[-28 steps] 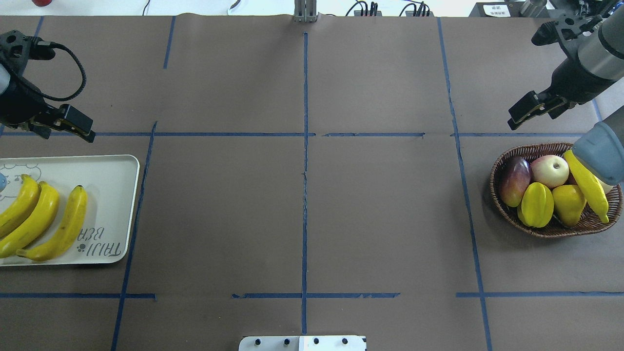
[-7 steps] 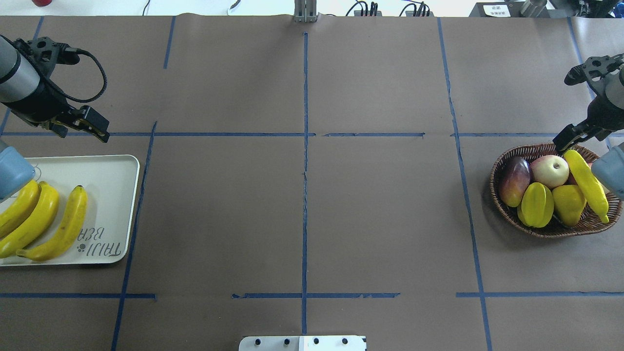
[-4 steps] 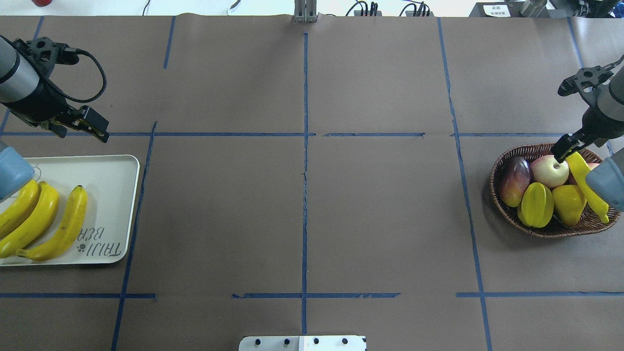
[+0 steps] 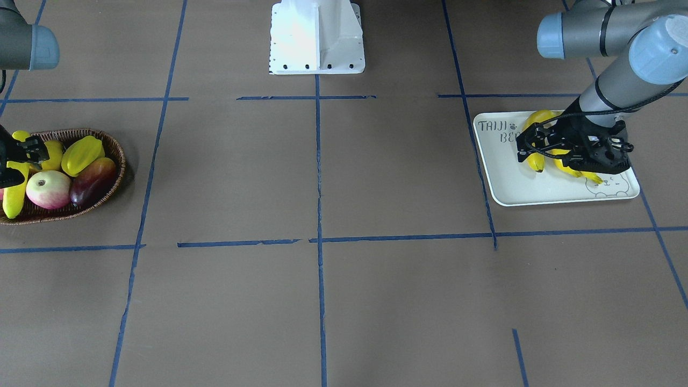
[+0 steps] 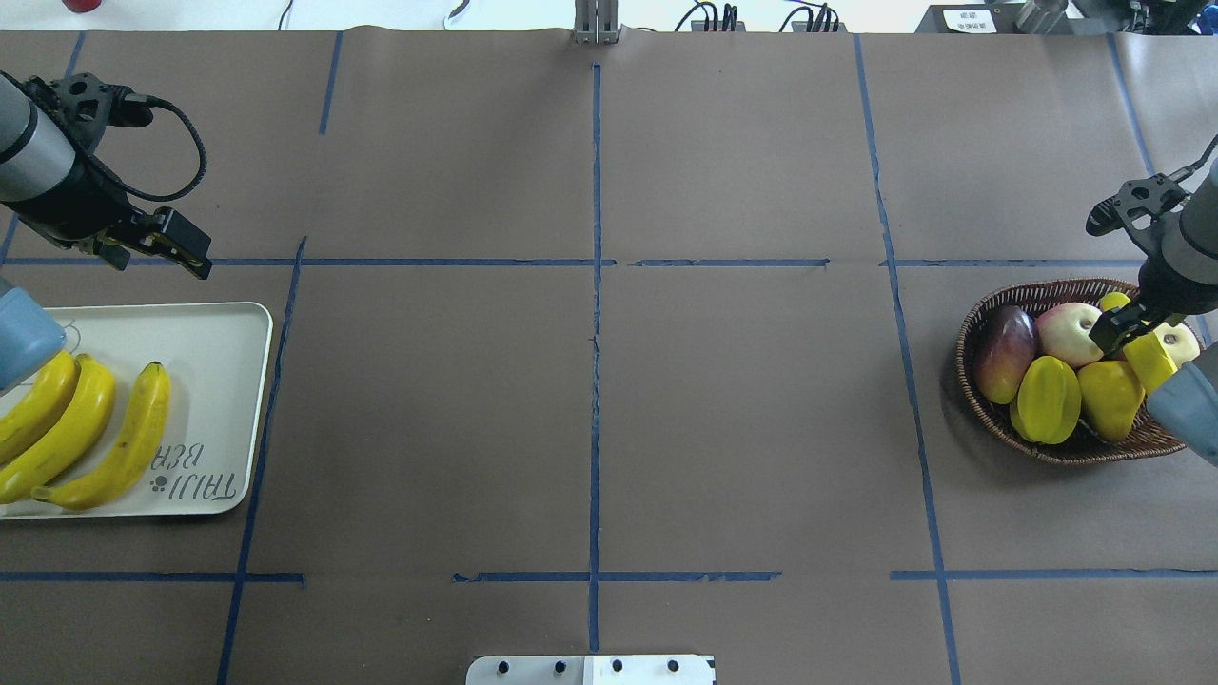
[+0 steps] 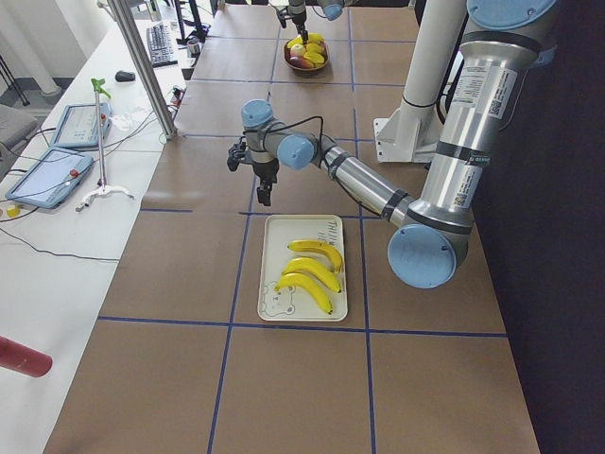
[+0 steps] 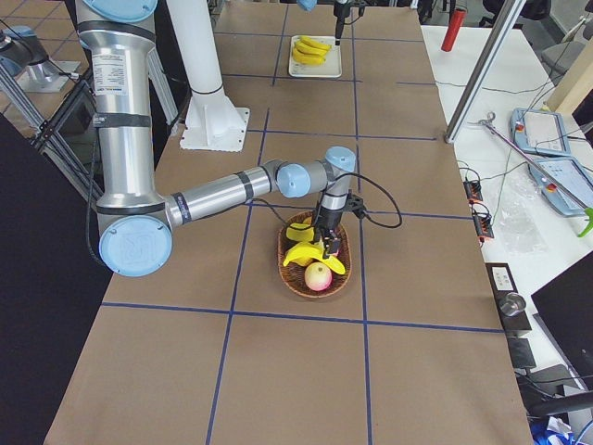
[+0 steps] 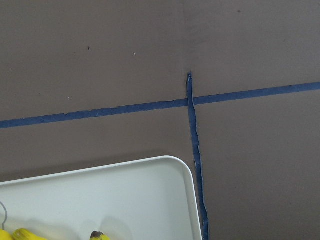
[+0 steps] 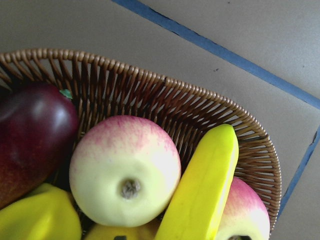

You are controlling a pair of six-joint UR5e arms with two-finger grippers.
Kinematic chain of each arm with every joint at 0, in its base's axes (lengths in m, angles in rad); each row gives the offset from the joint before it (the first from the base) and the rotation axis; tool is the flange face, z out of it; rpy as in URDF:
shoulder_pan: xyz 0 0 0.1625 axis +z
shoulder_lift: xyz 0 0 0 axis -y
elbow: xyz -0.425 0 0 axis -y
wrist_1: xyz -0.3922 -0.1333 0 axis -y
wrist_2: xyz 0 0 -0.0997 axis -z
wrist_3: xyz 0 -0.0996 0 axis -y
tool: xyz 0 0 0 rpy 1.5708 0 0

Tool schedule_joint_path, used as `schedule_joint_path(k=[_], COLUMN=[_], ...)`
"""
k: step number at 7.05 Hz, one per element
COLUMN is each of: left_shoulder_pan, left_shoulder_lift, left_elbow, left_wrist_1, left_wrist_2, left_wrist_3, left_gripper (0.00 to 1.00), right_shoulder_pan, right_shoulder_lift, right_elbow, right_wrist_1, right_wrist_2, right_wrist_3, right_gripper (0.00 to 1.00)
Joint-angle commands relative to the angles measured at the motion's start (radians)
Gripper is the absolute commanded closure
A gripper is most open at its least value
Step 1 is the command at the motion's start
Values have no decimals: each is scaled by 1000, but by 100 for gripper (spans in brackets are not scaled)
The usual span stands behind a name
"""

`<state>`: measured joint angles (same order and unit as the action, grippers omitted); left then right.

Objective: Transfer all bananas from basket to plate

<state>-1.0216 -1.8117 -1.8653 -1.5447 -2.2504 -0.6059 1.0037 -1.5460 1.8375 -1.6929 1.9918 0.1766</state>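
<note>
Three bananas [image 5: 133,433] lie side by side on the pale tray [image 5: 219,323]. A fourth banana [image 5: 1145,357] lies slantwise in the wicker basket [image 5: 990,304] on top of the other fruit. It fills the lower middle of the right wrist view [image 9: 205,190]. My right gripper [image 5: 1111,328] is down in the basket at the banana's middle, and its jaws look open on either side of it. My left gripper [image 5: 157,259] is open and empty above the table, just beyond the tray's far edge.
The basket also holds a pink apple [image 5: 1073,333], a dark red mango [image 5: 1004,352], a starfruit [image 5: 1047,400] and a yellow fruit [image 5: 1109,395]. My right wrist [image 5: 1189,409] hangs over the basket's right side. My left wrist [image 5: 19,333] overlaps the tray. The robot base [image 4: 317,37] stands mid-table.
The right gripper has come from behind the basket down onto the banana's middle. The banana has not shifted. The left arm edged right at first and has since stayed still.
</note>
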Motion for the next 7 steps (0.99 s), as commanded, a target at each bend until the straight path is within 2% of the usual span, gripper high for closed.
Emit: schedule_joint_path(k=[1, 2, 4, 6, 7], left_shoulder_pan=[0, 0, 0, 0, 0], left_shoulder_lift=[0, 0, 2, 2, 2], left_elbow=[0, 0, 0, 2, 2], left_wrist_1=[0, 0, 0, 0, 0], left_wrist_2=[0, 0, 0, 0, 0], left_wrist_3=[0, 0, 0, 0, 0], left_gripper=[0, 0, 0, 0, 0], right_shoulder_pan=[-19, -26, -43, -42, -39], right_shoulder_lift=[-2, -2, 0, -2, -3], right_elbow=[0, 0, 2, 20, 60], right_wrist_1=[-7, -8, -22, -24, -46], right_wrist_2=[-44, -47, -77, -77, -77], right_wrist_3=[0, 0, 0, 0, 0], right_gripper=[42, 54, 59, 87, 96])
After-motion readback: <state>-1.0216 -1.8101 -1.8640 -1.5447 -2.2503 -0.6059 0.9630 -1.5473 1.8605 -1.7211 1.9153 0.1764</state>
